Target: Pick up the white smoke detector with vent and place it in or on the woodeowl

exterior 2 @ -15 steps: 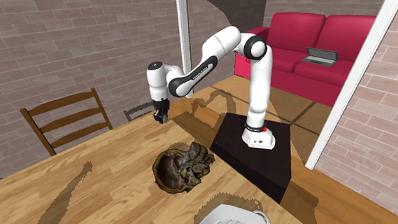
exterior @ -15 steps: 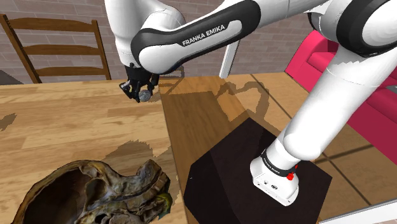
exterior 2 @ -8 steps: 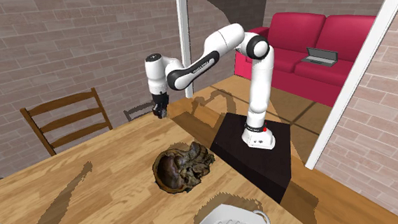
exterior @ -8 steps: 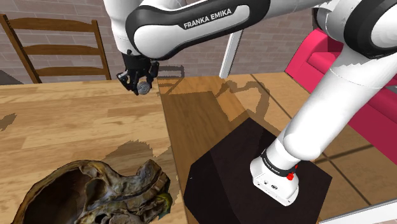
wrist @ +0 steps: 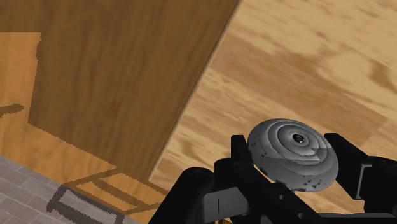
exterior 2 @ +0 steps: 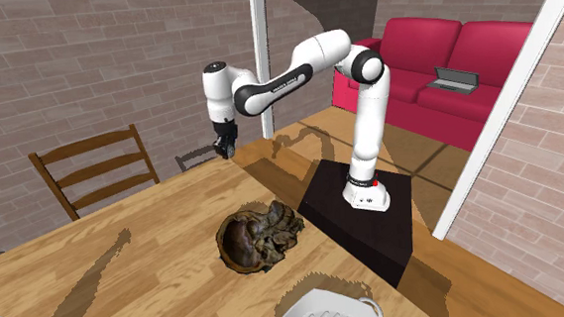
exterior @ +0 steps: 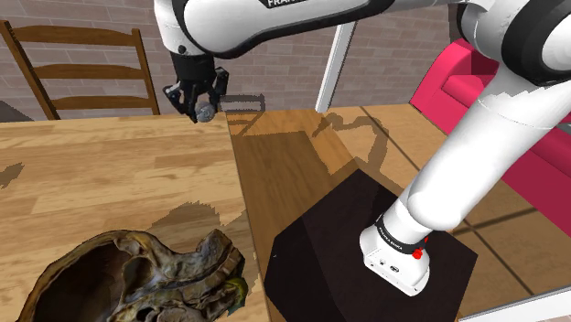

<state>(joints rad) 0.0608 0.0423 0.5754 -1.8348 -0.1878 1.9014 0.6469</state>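
Smoke detector (wrist: 292, 154), grey domed disc, sits clamped in pincer (exterior: 200, 102) above tabletop (exterior: 91, 174) far edge; dark wooden bowl (exterior: 101, 238) lies nearer, shoulder view's lower left.

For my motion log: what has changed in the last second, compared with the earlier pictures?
The gripper rose higher above the table, carrying the grey smoke detector in its grip. Nothing was newly taken or released. The dark bowl, the table and the chair stayed where they were.
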